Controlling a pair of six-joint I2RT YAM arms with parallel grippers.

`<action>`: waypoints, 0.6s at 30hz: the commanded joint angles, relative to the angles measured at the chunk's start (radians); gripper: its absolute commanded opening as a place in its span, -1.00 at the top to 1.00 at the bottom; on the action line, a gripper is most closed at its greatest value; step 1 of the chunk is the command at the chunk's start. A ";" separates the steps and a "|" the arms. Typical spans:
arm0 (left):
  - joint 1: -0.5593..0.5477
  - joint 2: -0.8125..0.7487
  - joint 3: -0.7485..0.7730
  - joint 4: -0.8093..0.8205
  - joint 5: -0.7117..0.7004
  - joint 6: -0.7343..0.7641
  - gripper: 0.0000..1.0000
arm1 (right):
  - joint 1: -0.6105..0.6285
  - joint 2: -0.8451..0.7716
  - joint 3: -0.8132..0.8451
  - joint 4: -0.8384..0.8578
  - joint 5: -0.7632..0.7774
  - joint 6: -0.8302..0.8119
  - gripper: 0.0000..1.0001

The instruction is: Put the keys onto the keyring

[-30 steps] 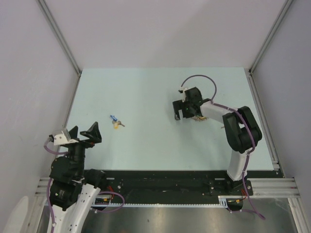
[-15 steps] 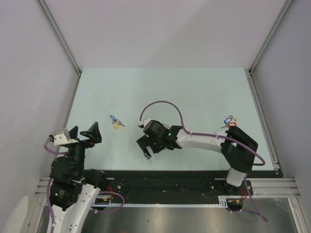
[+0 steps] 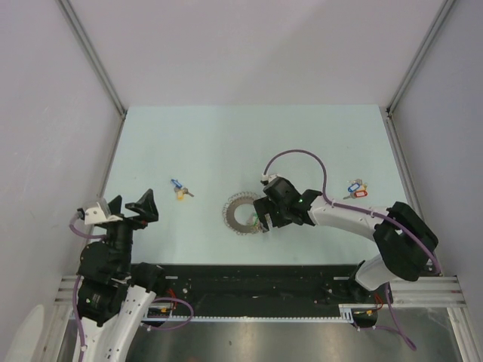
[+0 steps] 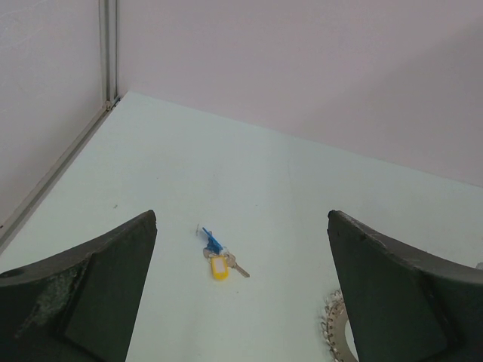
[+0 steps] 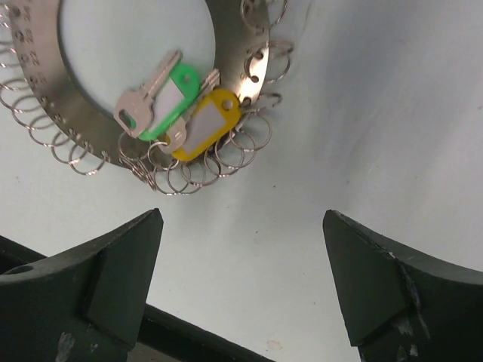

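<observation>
The keyring point(image 3: 234, 215), a flat silvery ring hung with many small split rings, lies at the table's middle. My right gripper point(image 3: 260, 221) hovers at its right edge, open. In the right wrist view the keyring point(image 5: 45, 113) carries a green-headed key point(image 5: 162, 102) and a yellow-headed key point(image 5: 207, 124), and my right gripper point(image 5: 241, 219) has only bare table between its fingers. A blue and a yellow key point(image 3: 179, 190) lie together at the left, ahead of my open left gripper point(image 3: 130, 204); they show as the blue-yellow keys point(image 4: 217, 256) between my left gripper point(image 4: 241, 219) fingers.
A second bunch of keys with blue and red heads point(image 3: 355, 188) lies at the right, behind my right forearm. Grey walls with metal rails close in the pale table point(image 3: 226, 143) on three sides. A black rail point(image 3: 249, 283) runs along the near edge.
My right arm swung from the back right down to the front middle. The keyring now lies at the centre where none showed a second ago, and the blue-red bunch is uncovered. The left arm stayed put.
</observation>
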State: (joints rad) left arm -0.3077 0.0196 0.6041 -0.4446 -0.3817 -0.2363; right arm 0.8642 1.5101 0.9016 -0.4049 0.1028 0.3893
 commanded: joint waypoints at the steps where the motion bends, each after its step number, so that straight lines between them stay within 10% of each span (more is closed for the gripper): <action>1: -0.005 0.019 0.003 0.004 0.010 -0.003 -1.00 | 0.007 0.012 -0.027 0.107 -0.087 0.025 -0.86; 18: -0.005 0.040 0.000 0.006 0.030 0.000 -1.00 | 0.193 0.128 0.106 0.269 -0.243 -0.053 -0.85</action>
State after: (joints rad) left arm -0.3077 0.0410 0.6037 -0.4446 -0.3790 -0.2359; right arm 1.0435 1.6886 0.9482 -0.1303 -0.1486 0.3893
